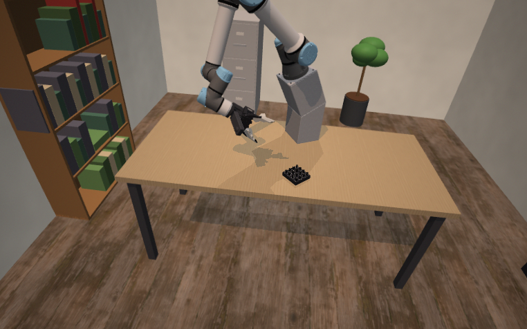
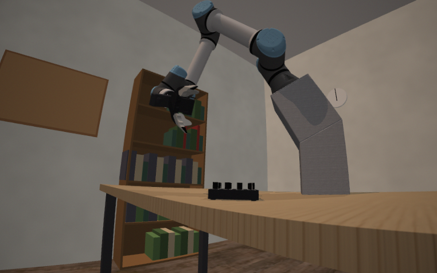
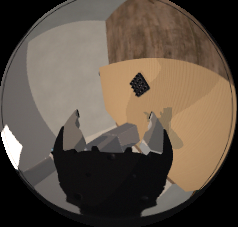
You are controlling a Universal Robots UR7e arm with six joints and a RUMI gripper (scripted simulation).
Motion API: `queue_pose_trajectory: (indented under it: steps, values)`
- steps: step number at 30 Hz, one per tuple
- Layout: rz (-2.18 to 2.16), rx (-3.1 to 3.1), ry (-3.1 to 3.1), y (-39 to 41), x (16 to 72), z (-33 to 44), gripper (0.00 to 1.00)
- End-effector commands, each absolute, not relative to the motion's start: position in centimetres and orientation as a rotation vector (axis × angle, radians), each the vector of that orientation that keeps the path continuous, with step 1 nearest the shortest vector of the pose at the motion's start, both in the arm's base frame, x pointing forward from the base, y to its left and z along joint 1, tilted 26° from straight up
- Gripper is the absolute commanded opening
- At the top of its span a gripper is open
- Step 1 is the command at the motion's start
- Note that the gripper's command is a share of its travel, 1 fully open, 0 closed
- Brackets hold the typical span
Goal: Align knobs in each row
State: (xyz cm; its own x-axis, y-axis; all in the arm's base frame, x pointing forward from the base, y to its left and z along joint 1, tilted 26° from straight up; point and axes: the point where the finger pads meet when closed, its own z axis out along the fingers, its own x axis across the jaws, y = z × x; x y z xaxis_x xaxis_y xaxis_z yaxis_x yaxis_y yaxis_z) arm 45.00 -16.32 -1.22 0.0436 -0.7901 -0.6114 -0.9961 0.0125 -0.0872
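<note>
The knob box (image 1: pixel 294 179) is a small black square block with several upright black knobs. It sits on the wooden table near the front edge, a little right of the middle. It also shows in the low side view (image 2: pixel 233 191) and far off in the wrist view (image 3: pixel 140 84). The knob marks are too small to read. My gripper (image 1: pixel 259 128) hangs high above the table's back left part, well away from the box. It also shows in the low side view (image 2: pixel 185 108) and the wrist view (image 3: pixel 114 125). Its fingers stand wide open with nothing between them.
The arm's grey pedestal (image 1: pixel 303 107) stands on the table's back edge. A bookshelf (image 1: pixel 59 94) stands left of the table. A filing cabinet (image 1: pixel 244 61) and a potted plant (image 1: pixel 361 81) stand behind it.
</note>
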Motion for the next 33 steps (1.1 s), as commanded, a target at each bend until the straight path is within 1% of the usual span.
queue_pose_trajectory:
  steps: [1, 33]
  values:
    - [0.446, -1.944, 1.798, -15.6, 45.0, -3.4, 1.00]
    - [0.026, -2.487, 1.700, -12.3, 44.8, -13.4, 1.00]
